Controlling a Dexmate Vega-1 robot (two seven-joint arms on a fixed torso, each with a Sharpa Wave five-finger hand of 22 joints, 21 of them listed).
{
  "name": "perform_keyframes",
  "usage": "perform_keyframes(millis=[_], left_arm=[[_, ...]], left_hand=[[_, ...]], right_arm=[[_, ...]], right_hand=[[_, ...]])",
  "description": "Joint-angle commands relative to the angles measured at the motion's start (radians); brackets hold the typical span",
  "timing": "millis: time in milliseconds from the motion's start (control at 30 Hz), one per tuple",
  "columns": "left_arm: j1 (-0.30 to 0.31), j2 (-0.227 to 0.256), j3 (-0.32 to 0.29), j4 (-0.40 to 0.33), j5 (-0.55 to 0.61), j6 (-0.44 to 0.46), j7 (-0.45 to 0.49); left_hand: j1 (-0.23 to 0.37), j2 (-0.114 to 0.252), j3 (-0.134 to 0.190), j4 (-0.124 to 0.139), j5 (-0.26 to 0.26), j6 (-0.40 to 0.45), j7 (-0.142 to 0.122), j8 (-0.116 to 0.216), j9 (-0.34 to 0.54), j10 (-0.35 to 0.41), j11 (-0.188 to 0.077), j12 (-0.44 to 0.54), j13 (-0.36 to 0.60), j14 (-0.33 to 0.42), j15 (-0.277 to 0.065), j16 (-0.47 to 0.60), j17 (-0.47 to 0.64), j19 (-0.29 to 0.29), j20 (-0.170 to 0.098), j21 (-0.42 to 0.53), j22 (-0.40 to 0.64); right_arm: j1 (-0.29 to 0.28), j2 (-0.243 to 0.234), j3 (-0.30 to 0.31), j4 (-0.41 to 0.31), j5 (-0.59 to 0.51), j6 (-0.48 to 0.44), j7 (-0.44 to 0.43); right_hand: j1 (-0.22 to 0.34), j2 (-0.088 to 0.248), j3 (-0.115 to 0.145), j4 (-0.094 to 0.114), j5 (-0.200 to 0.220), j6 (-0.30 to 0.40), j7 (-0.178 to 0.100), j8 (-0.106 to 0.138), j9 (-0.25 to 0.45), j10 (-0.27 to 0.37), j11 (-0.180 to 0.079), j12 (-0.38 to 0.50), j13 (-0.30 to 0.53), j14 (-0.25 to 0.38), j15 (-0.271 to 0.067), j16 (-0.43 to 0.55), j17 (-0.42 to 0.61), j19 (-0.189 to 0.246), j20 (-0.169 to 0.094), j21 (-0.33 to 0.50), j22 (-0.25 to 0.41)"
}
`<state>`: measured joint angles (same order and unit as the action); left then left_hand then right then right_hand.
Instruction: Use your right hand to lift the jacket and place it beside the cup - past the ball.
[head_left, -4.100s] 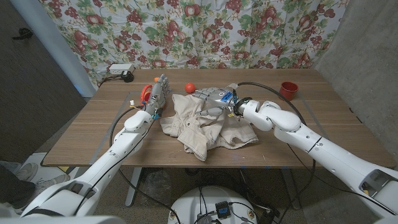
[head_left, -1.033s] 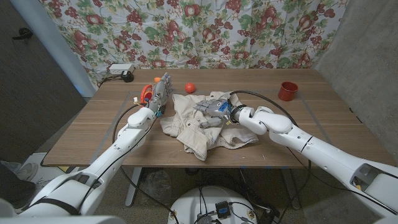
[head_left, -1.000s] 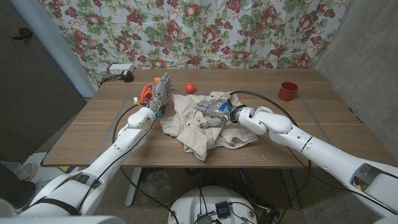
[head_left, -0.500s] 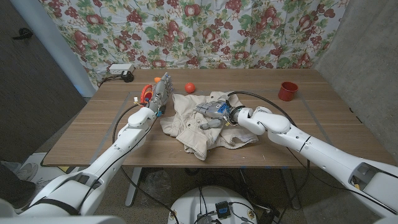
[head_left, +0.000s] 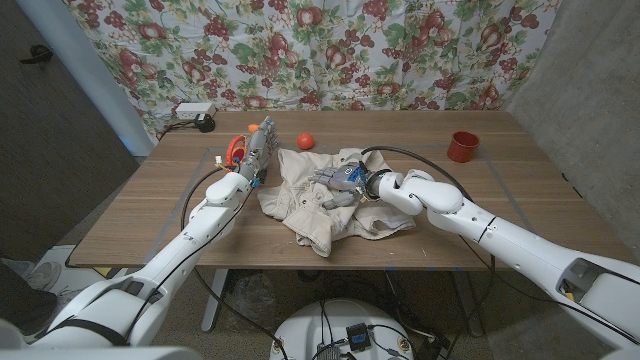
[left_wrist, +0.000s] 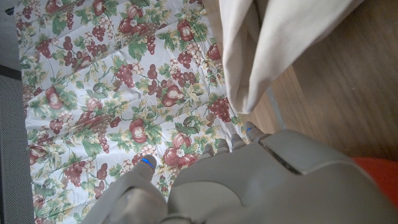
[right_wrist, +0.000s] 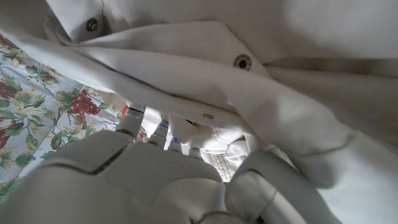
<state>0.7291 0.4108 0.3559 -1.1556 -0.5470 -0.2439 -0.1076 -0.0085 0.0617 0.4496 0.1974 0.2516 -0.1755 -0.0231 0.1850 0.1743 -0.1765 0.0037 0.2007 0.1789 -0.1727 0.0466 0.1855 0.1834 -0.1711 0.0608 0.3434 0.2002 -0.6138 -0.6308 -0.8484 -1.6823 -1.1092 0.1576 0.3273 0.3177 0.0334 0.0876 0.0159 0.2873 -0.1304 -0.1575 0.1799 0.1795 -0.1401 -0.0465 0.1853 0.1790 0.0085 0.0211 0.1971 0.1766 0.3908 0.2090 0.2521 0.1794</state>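
My right hand (head_left: 342, 181) is down on the cream jacket (head_left: 325, 200), which lies crumpled on the wooden table (head_left: 150, 215) in front of me; my fingers (right_wrist: 163, 134) are stretched out nearly straight on its folds, a ridge of cloth bunched against them, but I am not yet gripping the fabric. My left hand (head_left: 256, 150) is held on its edge above the table just beside the jacket's left side, fingers apart, holding nothing. Beyond the jacket the orange ball (head_left: 306, 139) sits alone near the table's far edge. Far off to my right stands the red cup (head_left: 460, 146); I cannot tell what is in it.
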Motion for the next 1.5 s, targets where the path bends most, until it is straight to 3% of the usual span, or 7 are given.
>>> perform_keyframes(millis=[33, 233, 467, 700, 1000, 1333, 1500], left_arm=[[-0.006, -0.002, 0.0, 0.008, -0.001, -0.003, -0.004], [-0.009, -0.006, 0.001, 0.013, -0.001, -0.007, -0.006], [-0.012, -0.008, 0.002, 0.018, -0.002, -0.007, -0.008], [-0.013, -0.007, 0.003, 0.018, 0.0, -0.009, -0.009], [-0.02, -0.01, 0.005, 0.025, 0.0, -0.008, -0.014], [-0.024, -0.012, 0.008, 0.029, 0.004, -0.008, -0.01], [-0.028, -0.012, 0.011, 0.033, 0.004, -0.008, -0.017]], left_hand=[[0.003, 0.125, -0.003, 0.001, 0.004, -0.205, -0.007, 0.0, 0.005, -0.229, 0.006, 0.001, 0.006, -0.231, 0.007, 0.005, 0.003, -0.124, 0.004, -0.001, 0.003], [0.003, 0.125, -0.003, 0.001, 0.004, -0.205, -0.008, 0.001, 0.005, -0.23, 0.006, 0.001, 0.006, -0.232, 0.007, 0.005, 0.003, -0.125, 0.005, -0.002, 0.003], [0.003, 0.125, -0.003, 0.001, 0.004, -0.204, -0.007, 0.001, 0.005, -0.23, 0.006, 0.001, 0.006, -0.232, 0.005, 0.005, 0.003, -0.125, 0.004, -0.002, 0.003], [0.003, 0.124, -0.004, 0.001, 0.004, -0.204, -0.007, 0.001, 0.005, -0.23, 0.006, 0.001, 0.006, -0.232, 0.007, 0.006, 0.003, -0.125, 0.003, -0.002, 0.003], [0.003, 0.124, -0.004, 0.001, 0.004, -0.202, -0.007, 0.001, 0.005, -0.23, 0.006, 0.0, 0.006, -0.232, 0.007, 0.006, 0.003, -0.125, 0.003, -0.003, 0.003], [0.003, 0.124, -0.005, 0.001, 0.004, -0.202, -0.007, 0.001, 0.005, -0.23, 0.004, 0.001, 0.006, -0.232, 0.006, 0.005, 0.003, -0.125, 0.003, -0.003, 0.003], [0.003, 0.124, -0.005, 0.001, 0.004, -0.202, -0.007, 0.001, 0.005, -0.231, 0.004, 0.0, 0.006, -0.233, 0.006, 0.005, 0.003, -0.126, 0.003, -0.004, 0.003]], right_arm=[[0.012, 0.003, -0.015, 0.007, -0.013, 0.002, 0.009], [0.018, 0.003, -0.025, 0.002, -0.036, -0.004, 0.018], [0.025, 0.008, -0.032, 0.016, -0.038, -0.003, 0.02], [0.036, 0.022, -0.036, 0.043, -0.017, 0.001, 0.031], [0.049, 0.031, -0.047, 0.063, -0.01, 0.004, 0.038], [0.061, 0.039, -0.058, 0.078, -0.003, 0.002, 0.055], [0.06, 0.032, -0.052, 0.078, 0.012, 0.015, 0.031]], right_hand=[[0.036, 0.005, 0.008, -0.025, 0.004, 0.027, -0.016, 0.018, 0.005, 0.021, -0.009, 0.009, 0.003, 0.03, -0.009, 0.011, 0.002, 0.081, -0.004, 0.023, 0.003], [0.14, 0.018, 0.037, -0.095, 0.009, 0.145, -0.03, 0.04, 0.008, 0.106, -0.016, 0.018, 0.004, 0.122, -0.042, 0.017, 0.003, 0.339, -0.021, 0.075, -0.004], [0.247, 0.059, 0.083, -0.151, 0.005, 0.258, -0.045, 0.053, 0.009, 0.225, -0.011, 0.033, 0.007, 0.227, -0.085, 0.029, 0.01, 0.506, -0.146, 0.098, -0.002], [0.366, 0.083, 0.128, -0.177, -0.005, 0.474, 0.058, 0.092, 0.01, 0.425, 0.058, 0.068, 0.013, 0.376, -0.143, 0.06, 0.022, 0.623, -0.293, 0.106, 0.0], [0.598, 0.121, 0.202, -0.19, -0.023, 0.691, 0.117, 0.102, 0.007, 0.636, 0.068, 0.096, 0.027, 0.612, -0.228, 0.169, 0.093, 0.669, -0.417, 0.119, 0.015], [1.1, 0.09, 0.19, -0.195, -0.079, 0.896, 0.159, 0.067, 0.033, 0.765, 0.051, 0.205, 0.13, 0.808, -0.248, 0.351, 0.396, 0.626, -0.434, 0.242, 0.075], [1.213, 0.103, 0.174, -0.181, -0.097, 1.042, 0.187, 0.098, 0.046, 0.813, 0.043, 0.251, 0.167, 0.826, -0.243, 0.378, 0.486, 0.613, -0.436, 0.313, 0.104]])
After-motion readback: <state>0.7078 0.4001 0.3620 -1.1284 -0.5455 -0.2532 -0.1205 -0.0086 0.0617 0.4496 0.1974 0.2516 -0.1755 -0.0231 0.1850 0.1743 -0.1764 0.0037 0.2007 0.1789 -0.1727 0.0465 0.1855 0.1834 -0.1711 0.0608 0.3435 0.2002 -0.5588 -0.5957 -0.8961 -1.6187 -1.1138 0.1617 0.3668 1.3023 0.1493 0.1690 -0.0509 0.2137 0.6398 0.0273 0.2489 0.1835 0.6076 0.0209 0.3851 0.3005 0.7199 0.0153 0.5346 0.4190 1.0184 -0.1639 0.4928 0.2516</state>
